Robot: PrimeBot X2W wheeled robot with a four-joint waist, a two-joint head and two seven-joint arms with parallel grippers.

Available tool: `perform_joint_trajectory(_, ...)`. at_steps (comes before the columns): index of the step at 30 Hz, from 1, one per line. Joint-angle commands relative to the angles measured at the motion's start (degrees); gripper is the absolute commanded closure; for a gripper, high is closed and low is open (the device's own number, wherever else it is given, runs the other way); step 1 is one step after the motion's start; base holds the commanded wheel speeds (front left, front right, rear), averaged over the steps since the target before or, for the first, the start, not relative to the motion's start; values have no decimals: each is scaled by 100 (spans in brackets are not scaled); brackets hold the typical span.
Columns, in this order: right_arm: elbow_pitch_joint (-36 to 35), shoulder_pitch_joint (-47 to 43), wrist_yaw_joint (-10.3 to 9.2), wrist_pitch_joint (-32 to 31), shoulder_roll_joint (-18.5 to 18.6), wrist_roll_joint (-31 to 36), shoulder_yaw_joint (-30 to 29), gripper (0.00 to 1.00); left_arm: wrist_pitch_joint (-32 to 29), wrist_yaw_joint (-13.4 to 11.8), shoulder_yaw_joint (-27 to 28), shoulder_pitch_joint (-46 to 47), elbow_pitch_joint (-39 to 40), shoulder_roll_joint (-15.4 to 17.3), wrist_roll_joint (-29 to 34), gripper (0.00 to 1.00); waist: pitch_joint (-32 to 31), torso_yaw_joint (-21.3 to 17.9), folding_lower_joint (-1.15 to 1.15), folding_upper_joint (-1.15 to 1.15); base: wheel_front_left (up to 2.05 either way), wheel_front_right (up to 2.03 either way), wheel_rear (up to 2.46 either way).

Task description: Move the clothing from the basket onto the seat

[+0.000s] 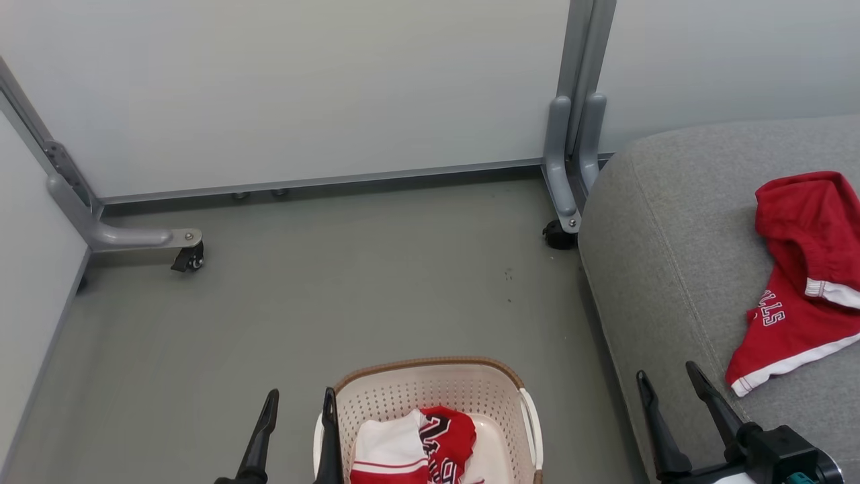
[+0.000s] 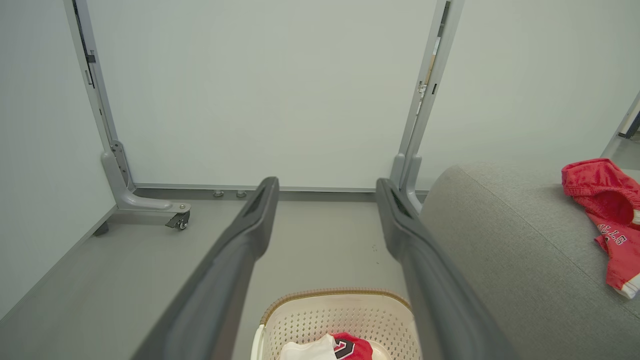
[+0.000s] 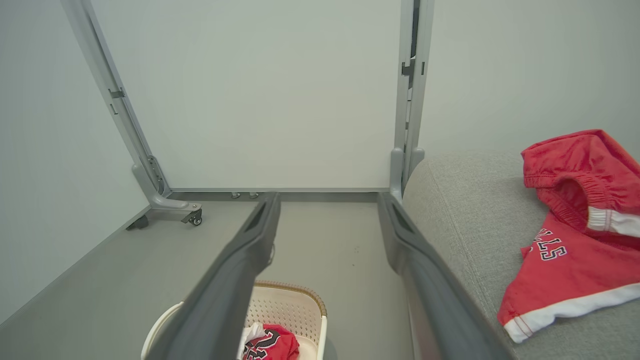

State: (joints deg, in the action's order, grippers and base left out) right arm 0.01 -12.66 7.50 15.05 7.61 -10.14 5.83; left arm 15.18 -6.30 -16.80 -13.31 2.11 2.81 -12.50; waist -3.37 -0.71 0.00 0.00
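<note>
The cream basket [image 1: 437, 376] [image 2: 320, 310] [image 3: 295, 305] sits on the floor at the bottom centre, holding a crumpled red and white garment [image 1: 420, 447] [image 2: 345, 347] [image 3: 270, 345]. A second red garment with "LLS" lettering [image 1: 799, 282] [image 2: 610, 215] [image 3: 575, 225] lies on the light-grey seat [image 1: 672, 269] [image 2: 500, 260] [image 3: 465, 215] at the right. My left gripper [image 1: 299, 403] [image 2: 325, 192] is open and empty, just left of the basket's rim. Over the seat's front edge my right gripper [image 1: 668, 380] [image 3: 327, 205] stands open, empty, left of the lettered garment.
White partition panels on grey metal legs with castors [image 1: 191, 255] [image 1: 557, 235] enclose the grey floor [image 1: 336, 289] behind and to the left. Open floor lies between the basket and the panels.
</note>
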Motion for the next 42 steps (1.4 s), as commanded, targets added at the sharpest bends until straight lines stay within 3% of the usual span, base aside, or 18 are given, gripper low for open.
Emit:
perform_joint_trajectory(1, 0, 20, -2, 19, 24, -2, 9, 0, -5, 8, -3, 103, -8, 15, 47, 0, 103, 8, 0, 0, 0, 0, 0)
perform_joint_trajectory(8, -89, 172, -2, 19, 80, -28, 7, 0, -6, 31, -65, 237, -28, 15, 99, 0, 606, 30, 0, 0, 0, 0, 0)
perform_joint_trajectory(22, -518, 1433, -2, 19, 375, -156, -320, 0, -6, 460, -491, 1804, -755, 16, 398, 0, 2874, 65, 0, 0, 0, 0, 0)
perform_joint_trajectory(34, -817, 2228, -2, 19, 520, -103, -450, 0, -39, 1061, -1240, 3940, -3712, 19, 757, 0, 4067, -206, 0, 0, 0, 0, 0)
perform_joint_trajectory(42, -829, 2597, -2, 19, 354, -157, -366, 0, -480, 823, -1922, 5360, -5115, 19, 304, 0, 4672, -571, 0, 0, 0, 0, 0)
